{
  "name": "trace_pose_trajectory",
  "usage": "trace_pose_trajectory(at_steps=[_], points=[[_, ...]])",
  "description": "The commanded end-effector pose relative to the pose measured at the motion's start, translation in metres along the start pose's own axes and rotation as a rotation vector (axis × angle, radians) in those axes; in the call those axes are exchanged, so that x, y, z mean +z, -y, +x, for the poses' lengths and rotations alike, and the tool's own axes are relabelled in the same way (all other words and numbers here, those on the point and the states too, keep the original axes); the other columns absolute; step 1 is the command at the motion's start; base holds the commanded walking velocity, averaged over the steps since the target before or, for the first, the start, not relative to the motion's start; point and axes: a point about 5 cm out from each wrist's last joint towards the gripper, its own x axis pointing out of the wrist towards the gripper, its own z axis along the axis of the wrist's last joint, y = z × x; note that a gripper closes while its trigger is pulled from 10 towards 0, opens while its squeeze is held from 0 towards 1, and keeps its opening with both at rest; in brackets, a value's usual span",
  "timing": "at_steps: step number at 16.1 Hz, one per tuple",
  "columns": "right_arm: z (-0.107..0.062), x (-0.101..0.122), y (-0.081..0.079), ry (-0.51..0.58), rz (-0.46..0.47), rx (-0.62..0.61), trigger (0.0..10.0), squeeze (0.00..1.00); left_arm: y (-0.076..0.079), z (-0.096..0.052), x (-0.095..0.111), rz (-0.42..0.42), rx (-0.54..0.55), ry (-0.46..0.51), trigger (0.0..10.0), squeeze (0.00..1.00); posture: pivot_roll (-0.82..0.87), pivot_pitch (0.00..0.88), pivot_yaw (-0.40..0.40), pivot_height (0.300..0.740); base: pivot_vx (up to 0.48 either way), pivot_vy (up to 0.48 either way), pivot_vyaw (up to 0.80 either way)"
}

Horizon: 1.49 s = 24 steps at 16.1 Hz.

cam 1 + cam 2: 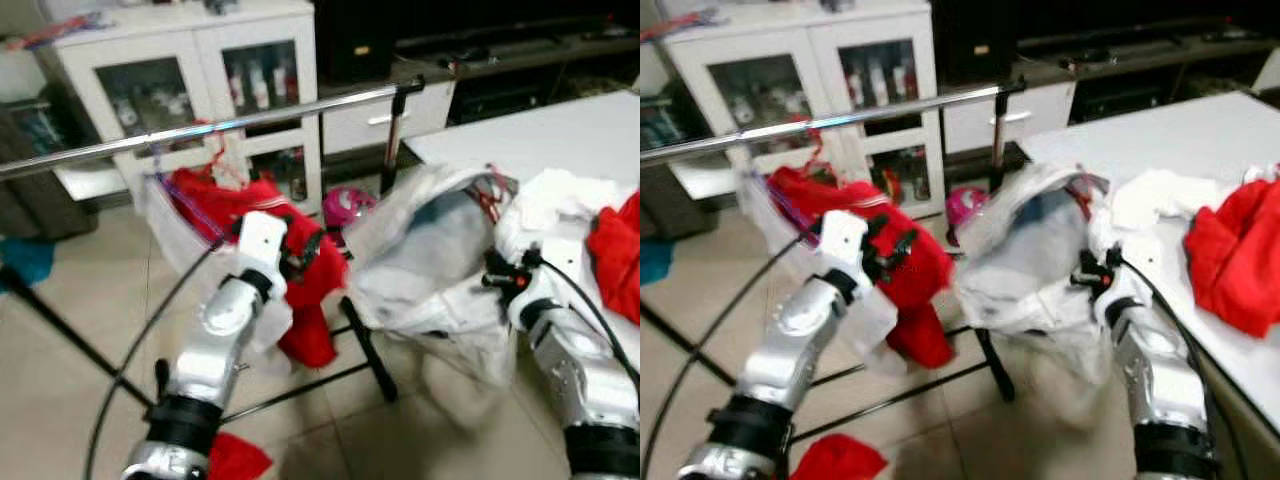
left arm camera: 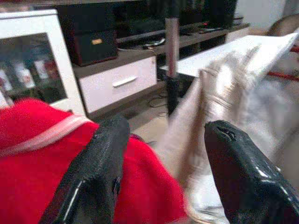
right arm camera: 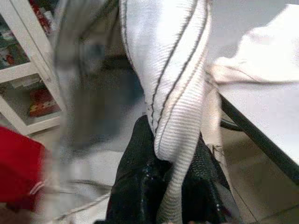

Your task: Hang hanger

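A silver rail point(image 1: 250, 118) of a clothes rack crosses the view. A red garment point(image 1: 310, 275) hangs from it on a hanger at the left. My left gripper point(image 1: 300, 248) is open right beside the red garment, its black fingers point(image 2: 100, 158) spread with nothing between them. My right gripper point(image 3: 170, 147) is shut on the ribbed collar of a white garment point(image 1: 430, 260), held up in the air between the rack and the table. A thin red hanger part point(image 1: 490, 195) shows at the top of the white garment. The picture is blurred.
A white table point(image 1: 540, 135) stands on the right with a white cloth point(image 1: 570, 195) and a red cloth point(image 1: 620, 250) on it. A white glass-door cabinet point(image 1: 190, 60) is behind the rack. Black rack legs point(image 1: 365, 350), a pink object point(image 1: 345, 205) and a red cloth point(image 1: 235, 460) are on the floor.
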Motion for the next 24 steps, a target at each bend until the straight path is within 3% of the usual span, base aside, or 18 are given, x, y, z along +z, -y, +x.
trace_pose_trajectory(at_steps=[1,4,5,6,9,13,15,17,19,21,22,24], points=[[0.006,0.024,-0.017,0.102,-0.015,0.08,10.0,0.0,-0.01,-0.003,0.001,0.008,0.032,0.0,10.0,0.0,-0.1,0.0,0.036,0.74,0.435,0.0,0.0],[0.002,0.026,-0.036,0.09,-0.096,0.255,10.0,0.0,-0.007,-0.004,0.004,0.012,0.01,0.022,10.0,0.0,-0.1,0.0,0.033,0.74,0.414,0.0,0.53],[0.0,0.025,-0.04,0.09,-0.068,0.299,10.0,0.0,-0.004,-0.005,0.005,-0.002,-0.001,0.041,10.0,0.0,-0.1,0.0,0.027,0.74,0.349,0.0,0.8],[-0.004,0.023,-0.04,0.083,-0.038,0.343,10.0,0.0,-0.001,-0.007,0.005,-0.002,-0.023,0.047,10.0,0.0,-0.1,0.0,0.024,0.74,0.0,0.0,0.0],[-0.009,0.022,-0.038,0.065,-0.073,0.384,10.0,0.0,-0.002,-0.01,0.004,0.0,-0.028,0.042,10.0,0.0,-0.1,0.0,0.016,0.74,0.0,0.0,0.0],[-0.015,0.022,-0.022,0.035,-0.125,0.357,10.0,0.0,0.002,-0.013,0.0,0.02,-0.056,0.014,10.0,0.0,-0.1,0.0,0.012,0.74,0.0,0.0,0.0],[-0.021,0.021,-0.01,-0.004,-0.201,0.357,10.0,0.0,0.003,-0.014,-0.002,0.028,-0.077,0.006,10.0,0.0,-0.1,0.0,0.016,0.74,0.0,0.0,0.0],[-0.032,0.021,0.0,-0.052,-0.275,0.424,10.0,0.0,-0.002,-0.019,-0.003,0.036,-0.089,-0.007,10.0,0.0,-0.11,0.0,0.018,0.74,0.0,0.0,0.0],[-0.052,0.021,0.007,-0.128,-0.354,0.577,10.0,0.0,-0.009,-0.024,-0.003,0.054,-0.103,-0.023,10.0,0.0,-0.11,0.0,0.021,0.74,0.0,0.0,0.0],[-0.067,0.022,0.004,-0.168,-0.337,0.71,10.0,0.0,-0.01,-0.027,-0.003,0.046,-0.105,-0.024,10.0,0.0,-0.11,0.0,0.025,0.74,0.0,0.0,0.0],[-0.07,0.025,-0.001,-0.151,-0.283,0.755,10.0,0.0,-0.008,-0.029,-0.003,0.041,-0.122,-0.025,10.0,0.0,-0.11,0.0,0.029,0.74,0.0,0.0,0.0],[-0.06,0.03,-0.013,-0.055,-0.19,0.732,10.0,0.0,-0.005,-0.031,-0.003,0.035,-0.153,-0.026,10.0,0.0,-0.11,0.0,0.029,0.74,0.0,0.0,0.0]])
